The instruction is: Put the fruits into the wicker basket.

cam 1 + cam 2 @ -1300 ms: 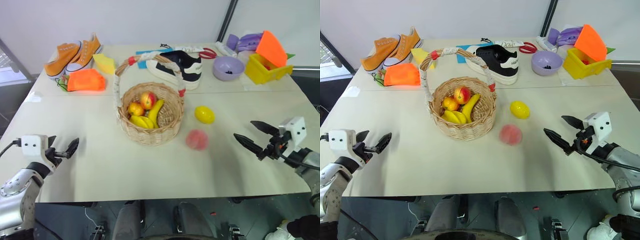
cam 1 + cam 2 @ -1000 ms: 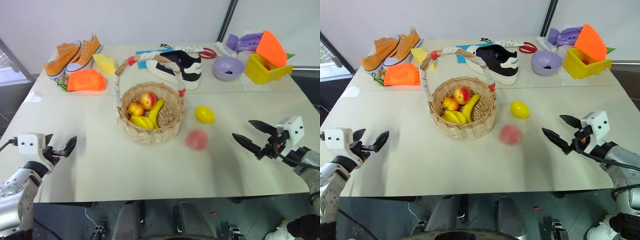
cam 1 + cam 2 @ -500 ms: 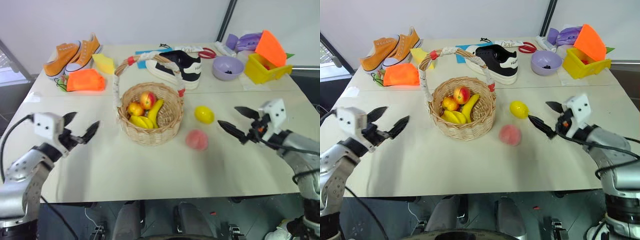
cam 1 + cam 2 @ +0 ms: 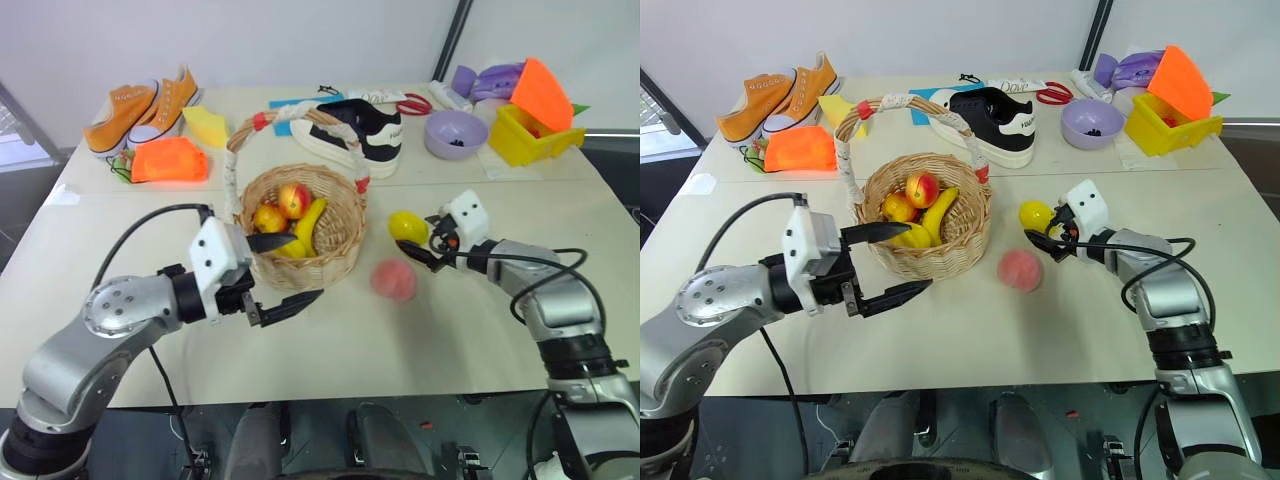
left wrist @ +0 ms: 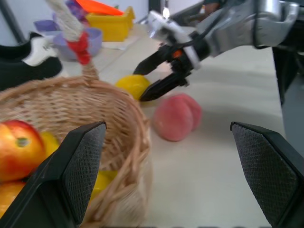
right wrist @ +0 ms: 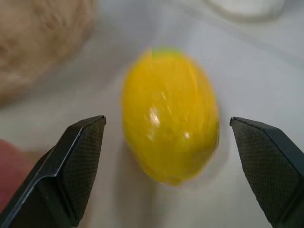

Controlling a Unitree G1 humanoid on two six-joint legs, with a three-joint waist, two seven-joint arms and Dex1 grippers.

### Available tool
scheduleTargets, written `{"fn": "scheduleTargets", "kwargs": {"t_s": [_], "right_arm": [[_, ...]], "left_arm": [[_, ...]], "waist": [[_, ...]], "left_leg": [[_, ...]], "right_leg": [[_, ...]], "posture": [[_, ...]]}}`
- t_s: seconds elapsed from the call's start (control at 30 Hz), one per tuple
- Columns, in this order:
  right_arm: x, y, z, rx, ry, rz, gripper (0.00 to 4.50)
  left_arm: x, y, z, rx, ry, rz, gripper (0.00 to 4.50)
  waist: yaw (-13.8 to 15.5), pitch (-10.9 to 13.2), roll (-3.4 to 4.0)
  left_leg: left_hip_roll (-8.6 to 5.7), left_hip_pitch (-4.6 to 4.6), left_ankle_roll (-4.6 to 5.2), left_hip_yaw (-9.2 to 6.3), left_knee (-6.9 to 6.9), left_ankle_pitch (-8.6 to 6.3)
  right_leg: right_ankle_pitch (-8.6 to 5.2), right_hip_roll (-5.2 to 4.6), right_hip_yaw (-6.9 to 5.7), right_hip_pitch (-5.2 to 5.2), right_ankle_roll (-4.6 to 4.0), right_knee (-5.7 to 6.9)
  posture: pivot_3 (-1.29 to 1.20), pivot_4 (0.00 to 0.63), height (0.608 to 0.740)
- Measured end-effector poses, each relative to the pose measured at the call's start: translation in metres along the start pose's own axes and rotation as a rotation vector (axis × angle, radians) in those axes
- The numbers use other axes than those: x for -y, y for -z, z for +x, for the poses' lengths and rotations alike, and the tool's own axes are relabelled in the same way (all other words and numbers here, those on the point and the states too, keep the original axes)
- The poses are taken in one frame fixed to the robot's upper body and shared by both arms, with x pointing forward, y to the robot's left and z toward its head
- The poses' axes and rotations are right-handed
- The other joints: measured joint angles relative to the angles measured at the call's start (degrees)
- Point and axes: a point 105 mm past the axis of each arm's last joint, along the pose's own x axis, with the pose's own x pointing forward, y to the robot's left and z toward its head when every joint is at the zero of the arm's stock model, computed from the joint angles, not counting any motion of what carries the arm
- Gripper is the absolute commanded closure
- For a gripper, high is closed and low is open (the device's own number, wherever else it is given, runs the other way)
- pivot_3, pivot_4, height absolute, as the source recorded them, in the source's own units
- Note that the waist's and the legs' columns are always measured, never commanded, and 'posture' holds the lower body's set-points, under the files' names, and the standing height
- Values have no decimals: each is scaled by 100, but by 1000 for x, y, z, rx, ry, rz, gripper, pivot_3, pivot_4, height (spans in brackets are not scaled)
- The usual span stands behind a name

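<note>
Lemon sits framed by your spread right gripper, peach just beside. Your left gripper, fingers apart, crowds the wicker basket; black shoe behind.

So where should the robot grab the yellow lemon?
Probably across its fat middle, coming from the side away from the basket. The lemon lies on the table between the open fingers of the right gripper, its narrow ends pointing along them.

lab setup, cluttered test table, plain backdrop
</note>
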Motion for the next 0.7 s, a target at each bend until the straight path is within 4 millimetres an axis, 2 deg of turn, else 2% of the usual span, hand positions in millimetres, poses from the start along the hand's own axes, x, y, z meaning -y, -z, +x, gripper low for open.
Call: {"fn": "scheduleTargets", "kwargs": {"t_s": [0.1, 0.13, 0.2, 0.27, 0.3, 0.43, 0.5, 0.57, 0.63, 0.7], "right_arm": [[9, 0, 10, 4, 24, -6, 130], [11, 0, 11, 6, 27, -11, 355], [11, 0, 13, 14, 20, -18, 1005], [7, -1, 15, 29, -4, -21, 2004], [7, -2, 15, 35, -10, -25, 2292], [13, -8, 6, 78, 10, -53, 2292], [19, -15, -7, 111, 28, -92, 2292], [20, -28, -28, 165, 8, -145, 2292], [11, -43, -50, 202, -60, -209, 2292], [-13, -59, -69, 227, -182, -257, 2292]], "left_arm": [[0, 5, -1, -14, -9, -9, 0], [0, 6, -1, -19, -14, -8, 0], [0, 11, -3, -29, -25, -18, 0], [0, 16, -5, -41, -39, -30, 0], [0, 18, -6, -45, -42, -38, 0], [-4, 24, -12, -58, -86, -42, 0], [-9, 28, -16, -65, -115, -46, 0], [-14, 33, -23, -74, -148, -46, 0], [-19, 38, -29, -84, -176, -45, 0], [-23, 40, -34, -79, -192, -43, 0]], "waist": [[7, 0, 0], [10, 0, 0], [26, 0, 0], [24, 1, 0], [22, 1, 0], [31, 0, 0], [42, 1, 1], [40, 2, 3], [40, 2, 3], [12, 3, 5]], "left_leg": [[1, 0, 0, 0, 2, 0], [1, 0, 0, 0, 2, 0], [1, 0, 0, -1, 2, 0], [1, 0, -1, -1, 2, 0], [1, 0, -1, -1, 2, 0], [1, 0, -1, -1, 3, 0], [1, 0, -1, -1, 2, 0], [1, 0, -1, -1, 1, -1], [4, 1, -1, -4, -2, -1], [8, 6, -2, -5, -4, -2]], "right_leg": [[0, 4, 0, 0, 1, 2], [0, 5, 0, 0, 2, 1], [0, 5, 0, 1, 2, 1], [0, 5, 0, 1, 3, 1], [0, 5, 0, 1, 3, 2], [0, 3, 0, 2, 3, 2], [0, 2, -1, 2, 3, 2], [0, 1, -1, 3, 4, 1], [0, 1, -4, 4, 4, 1], [-1, 2, -4, 6, 3, 1]], "posture": [[0, 150, 733], [0, 150, 733], [0, 150, 733], [0, 150, 733], [0, 150, 733], [0, 150, 733], [0, 150, 733], [0, 150, 733], [0, 150, 733], [0, 150, 733]]}}
